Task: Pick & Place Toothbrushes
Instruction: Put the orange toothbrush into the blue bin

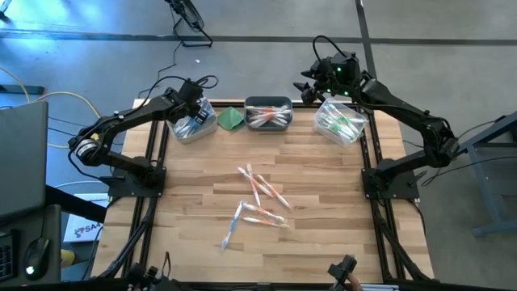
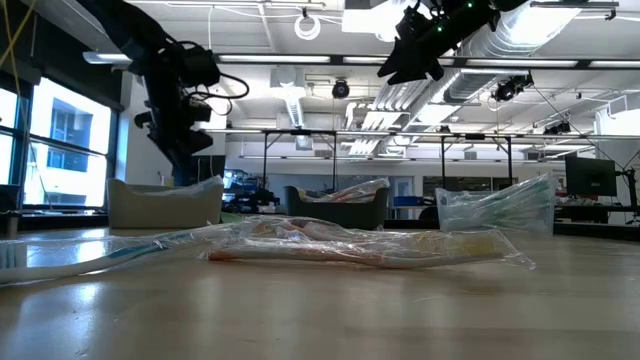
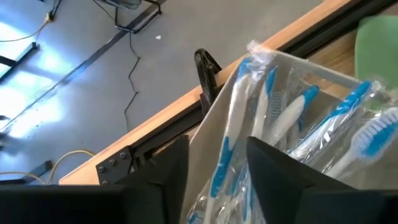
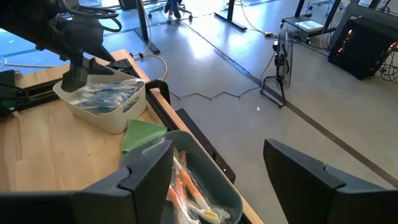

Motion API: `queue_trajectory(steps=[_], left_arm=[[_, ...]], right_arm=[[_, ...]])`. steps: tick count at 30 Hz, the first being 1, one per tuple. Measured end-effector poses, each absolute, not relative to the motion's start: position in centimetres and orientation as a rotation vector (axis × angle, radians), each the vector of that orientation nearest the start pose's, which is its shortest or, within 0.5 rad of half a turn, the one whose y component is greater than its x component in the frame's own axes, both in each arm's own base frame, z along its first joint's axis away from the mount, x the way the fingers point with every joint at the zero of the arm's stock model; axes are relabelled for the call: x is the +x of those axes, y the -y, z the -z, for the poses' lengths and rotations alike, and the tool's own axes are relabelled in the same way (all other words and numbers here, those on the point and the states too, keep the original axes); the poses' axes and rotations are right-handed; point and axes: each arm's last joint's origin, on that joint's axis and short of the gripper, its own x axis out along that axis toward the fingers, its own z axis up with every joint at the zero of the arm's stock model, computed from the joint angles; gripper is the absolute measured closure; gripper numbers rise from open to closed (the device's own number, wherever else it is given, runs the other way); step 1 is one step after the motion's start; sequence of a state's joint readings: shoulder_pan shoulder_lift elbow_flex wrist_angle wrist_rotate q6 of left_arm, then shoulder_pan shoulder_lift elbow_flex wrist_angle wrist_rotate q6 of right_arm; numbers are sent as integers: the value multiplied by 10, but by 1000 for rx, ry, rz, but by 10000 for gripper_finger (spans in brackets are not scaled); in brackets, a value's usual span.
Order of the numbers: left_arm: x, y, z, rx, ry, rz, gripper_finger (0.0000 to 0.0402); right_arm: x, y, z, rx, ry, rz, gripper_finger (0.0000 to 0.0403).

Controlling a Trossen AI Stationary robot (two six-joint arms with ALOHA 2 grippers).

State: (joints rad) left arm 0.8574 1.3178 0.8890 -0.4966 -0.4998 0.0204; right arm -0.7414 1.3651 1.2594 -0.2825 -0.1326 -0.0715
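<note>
Several wrapped toothbrushes (image 1: 262, 194) lie loose at mid-table, pink-orange ones and a blue one (image 1: 233, 225). At the far edge stand three bins: a white one (image 1: 191, 126) with blue toothbrushes (image 3: 292, 118), a dark one (image 1: 268, 115) with pink-orange ones (image 4: 186, 186), and a clear one (image 1: 341, 123) with green ones. My left gripper (image 3: 217, 177) hangs open over the white bin, slanting down, with a wrapped blue toothbrush (image 3: 231, 124) standing between its fingers. My right gripper (image 4: 217, 180) hovers open, high above the far edge between the dark and clear bins, holding nothing. My left gripper's open fingers (image 3: 168, 168) stand on either side of the wrapped blue toothbrush, whose lower end rests in the white bin among the others. Whether a finger touches its wrapper (image 3: 214, 186) I cannot tell.
A folded green cloth (image 1: 232, 118) lies between the white and dark bins. Black frame rails (image 1: 153, 153) run along the table's left and right sides. Bare wood shows between the loose toothbrushes and the bins. Beyond the far edge is open floor with cables.
</note>
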Motion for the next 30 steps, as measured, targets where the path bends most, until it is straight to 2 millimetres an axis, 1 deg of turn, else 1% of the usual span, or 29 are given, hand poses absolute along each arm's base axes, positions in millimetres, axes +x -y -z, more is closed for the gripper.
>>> queue_trajectory(steps=[2, 5, 14, 17, 25, 30], left_arm=[[159, -204, -238, -161, -982, -1241, 230], [160, -206, -239, -183, -940, -1247, 213], [164, -208, -242, -278, -813, -1259, 210], [165, -208, -244, -290, -779, -1248, 226], [168, -208, -253, -312, -680, -1158, 303], [169, -207, -252, -327, -675, -1140, 331]], right_arm=[[228, 203, -359, 98, -378, 587, 160], [228, 203, -359, 96, -378, 587, 160], [228, 203, -359, 94, -379, 587, 160], [228, 203, -359, 94, -379, 587, 160], [228, 203, -359, 94, -379, 587, 160], [228, 203, -359, 94, -378, 589, 160]])
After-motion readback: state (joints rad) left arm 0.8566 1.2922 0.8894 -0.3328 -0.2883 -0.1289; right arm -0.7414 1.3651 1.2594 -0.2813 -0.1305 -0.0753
